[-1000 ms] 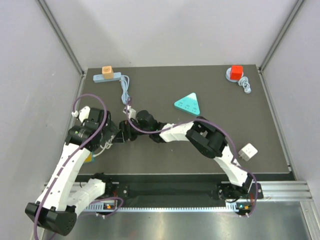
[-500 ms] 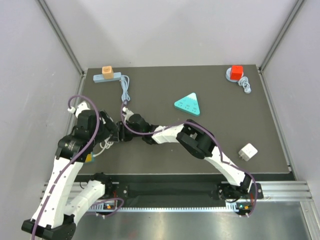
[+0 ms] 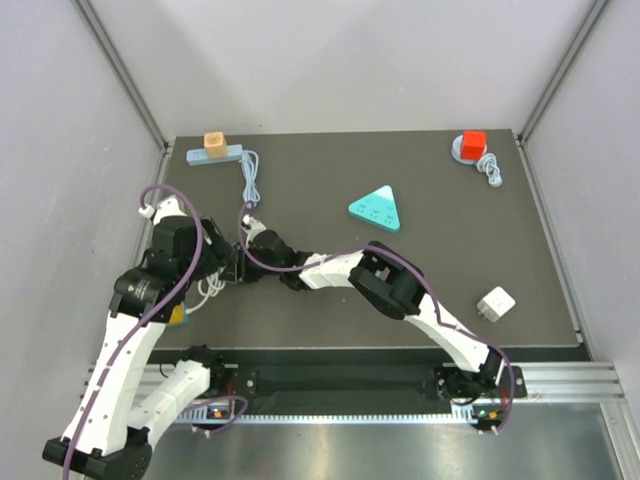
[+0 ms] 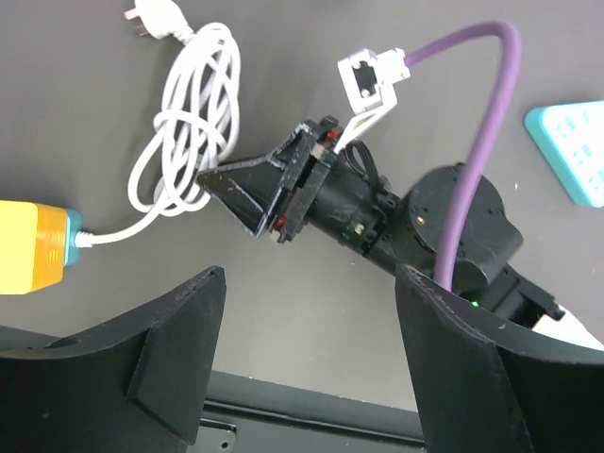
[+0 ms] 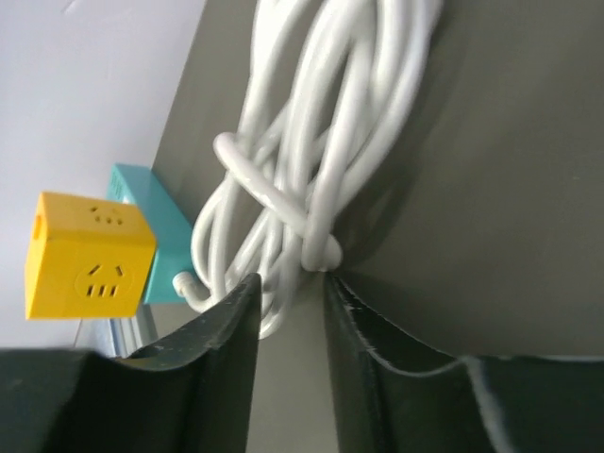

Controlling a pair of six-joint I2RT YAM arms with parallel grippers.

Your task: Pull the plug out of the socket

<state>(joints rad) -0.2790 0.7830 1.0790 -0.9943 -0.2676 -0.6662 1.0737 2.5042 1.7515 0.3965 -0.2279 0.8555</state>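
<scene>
A yellow cube (image 5: 90,255) with socket holes sits joined to a teal block (image 5: 156,226) at the table's left front, also seen as the yellow cube (image 3: 178,314) from above. A coiled white cable (image 4: 189,123) runs out of the teal end. My right gripper (image 5: 291,283) lies low on the table with its jaws a narrow gap apart. Its tips are at the edge of the white cable (image 5: 311,142), with some of it between the fingers. My left gripper (image 4: 311,278) hovers above, open wide and holding nothing. It looks down on the right gripper (image 4: 226,193).
An orange plug (image 3: 214,145) sits in a blue power strip (image 3: 228,154) at the back left. A red plug (image 3: 474,141) stands on a round blue base at the back right. A teal triangular socket (image 3: 377,208) lies mid-table, and a white adapter (image 3: 495,304) at the right front.
My right gripper has reached further left to the cable coil and its jaws have narrowed a lot. The left arm has risen and its jaws have closed slightly.
</scene>
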